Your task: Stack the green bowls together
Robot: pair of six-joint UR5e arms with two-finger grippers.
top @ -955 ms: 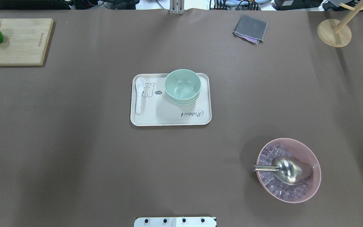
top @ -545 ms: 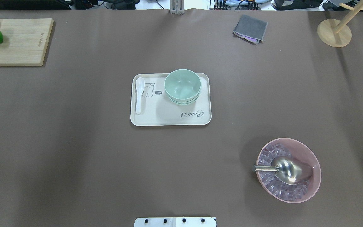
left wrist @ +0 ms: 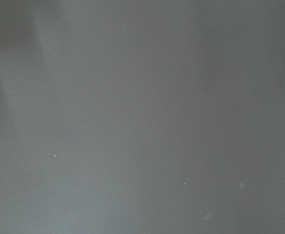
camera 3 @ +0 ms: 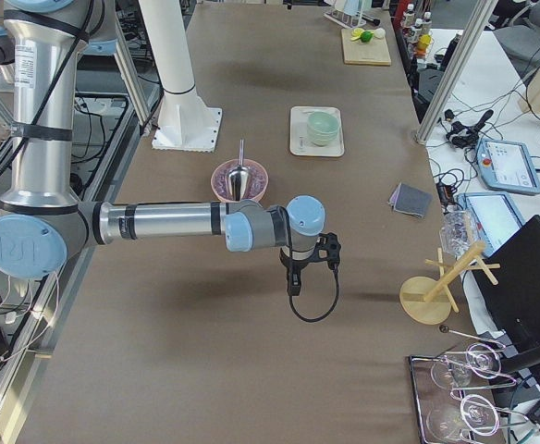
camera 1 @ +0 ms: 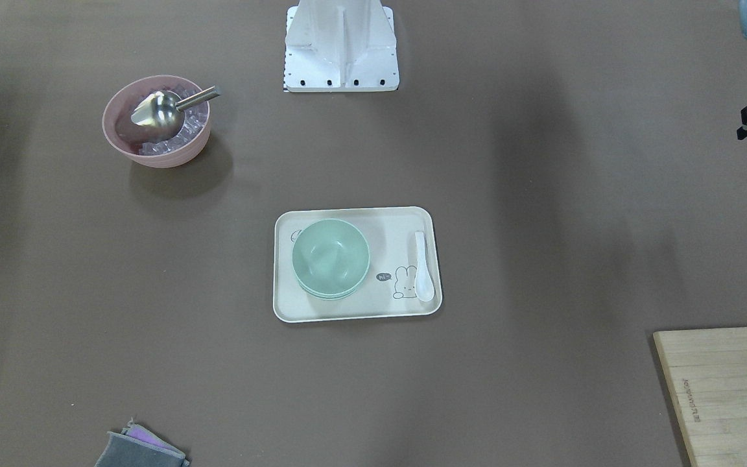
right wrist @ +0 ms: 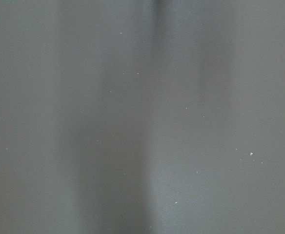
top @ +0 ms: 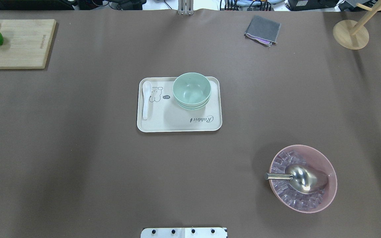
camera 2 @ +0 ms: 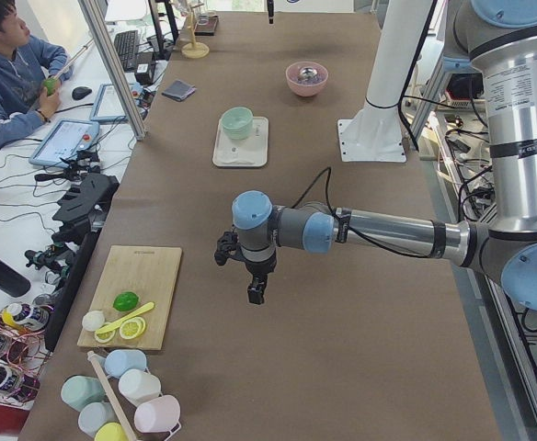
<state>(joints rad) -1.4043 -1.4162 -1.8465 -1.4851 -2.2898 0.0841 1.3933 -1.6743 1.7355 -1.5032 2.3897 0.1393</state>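
Observation:
The green bowls (top: 191, 89) sit nested in one stack on the far right part of a cream tray (top: 177, 125), seen also in the front-facing view (camera 1: 331, 257). Neither gripper shows in the overhead view. In the exterior left view my left gripper (camera 2: 257, 292) hangs over bare table near the cutting board, far from the bowls. In the exterior right view my right gripper (camera 3: 293, 280) hangs over bare table past the pink bowl. Both are open. Both wrist views show only brown table cover.
A white spoon (top: 146, 99) lies on the tray's left side. A pink bowl (top: 330, 195) of ice with a metal scoop (top: 304, 178) stands at near right. A cutting board (top: 21, 43) with fruit, a grey cloth (top: 262, 29) and a wooden stand (top: 351, 34) line the far edge.

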